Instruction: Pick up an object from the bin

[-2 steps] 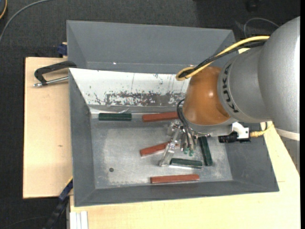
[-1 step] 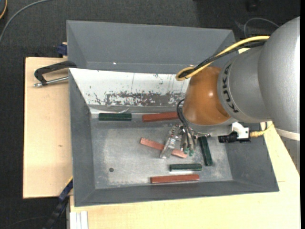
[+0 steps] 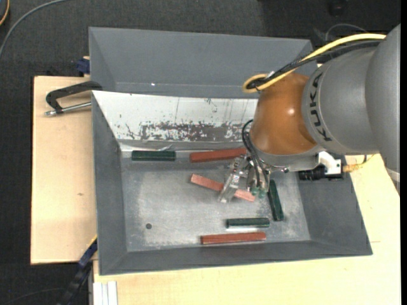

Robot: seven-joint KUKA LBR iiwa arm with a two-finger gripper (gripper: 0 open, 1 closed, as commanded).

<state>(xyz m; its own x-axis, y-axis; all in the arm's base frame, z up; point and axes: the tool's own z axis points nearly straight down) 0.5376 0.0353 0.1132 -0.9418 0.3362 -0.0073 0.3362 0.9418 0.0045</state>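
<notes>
My gripper (image 3: 231,188) hangs low over the middle right of the bin floor, under the orange wrist cover. It is right above a pinkish-red flat stick (image 3: 205,182) that lies slanted and runs under it. A short pink piece (image 3: 245,196) shows just right of the gripper tip. A dark green stick (image 3: 275,200) lies close on the right, nearly upright in the view. Whether anything is gripped is hidden from view.
A dark green stick (image 3: 153,156) and a red stick (image 3: 216,155) lie along the back wall. Near the front wall lie a dark green stick (image 3: 248,222) and a red stick (image 3: 233,237). A small dark dot (image 3: 148,227) marks the left floor.
</notes>
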